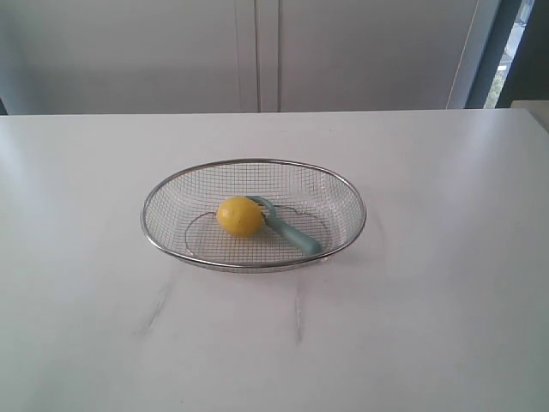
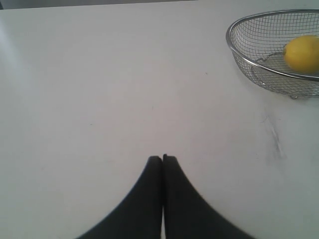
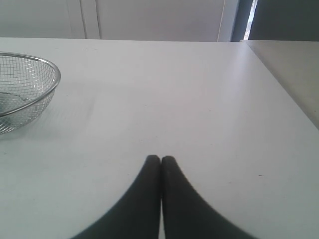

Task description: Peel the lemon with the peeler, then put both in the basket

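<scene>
lemon: bright yellow, smooth, inside basket
peeler: teal handle, in basket, head against lemon
basket: silver mesh, mid table
left gripper: closed, empty, above bare table
right gripper: closed, empty

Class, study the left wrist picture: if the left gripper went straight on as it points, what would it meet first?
Nothing, it seems: ahead of the shut left gripper lies only bare table; the basket sits aside of that line.
</scene>
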